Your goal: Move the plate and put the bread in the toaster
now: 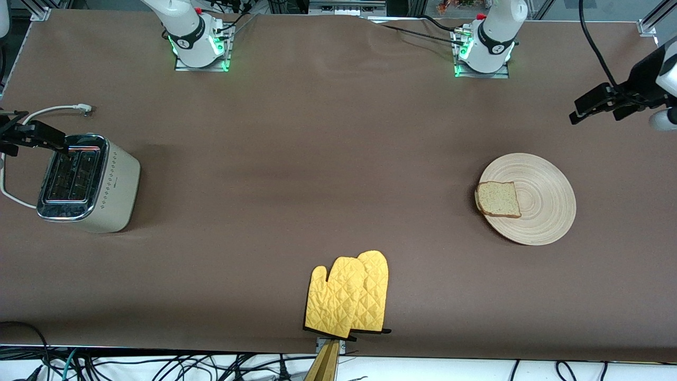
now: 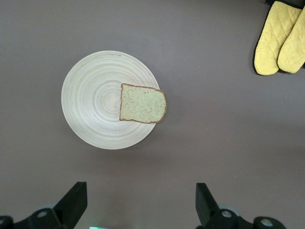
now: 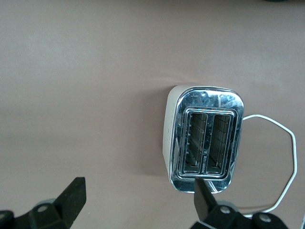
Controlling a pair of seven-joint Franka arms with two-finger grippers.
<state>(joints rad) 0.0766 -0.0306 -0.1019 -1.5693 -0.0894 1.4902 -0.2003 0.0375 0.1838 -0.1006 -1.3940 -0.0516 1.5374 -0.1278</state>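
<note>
Colours and patterns beneath my grippers.
I am viewing a ringed beige plate [image 1: 545,203], speckled brown bread [image 1: 497,199], dotted cream toaster [image 1: 87,182], quilted yellow mitts [image 1: 349,293].

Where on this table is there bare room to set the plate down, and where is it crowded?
The widest free patch is the brown tabletop between the toaster and the plate, farther from the front camera than the yellow oven mitts. The right gripper crowds the toaster. The left gripper hangs open, with the bread overhanging the plate's rim.

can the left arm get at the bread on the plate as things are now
Probably yes. The left tool hangs open over bare table at the left arm's end, the bread lies uncovered at the plate's rim, overhanging slightly, and nothing stands between them.
</note>
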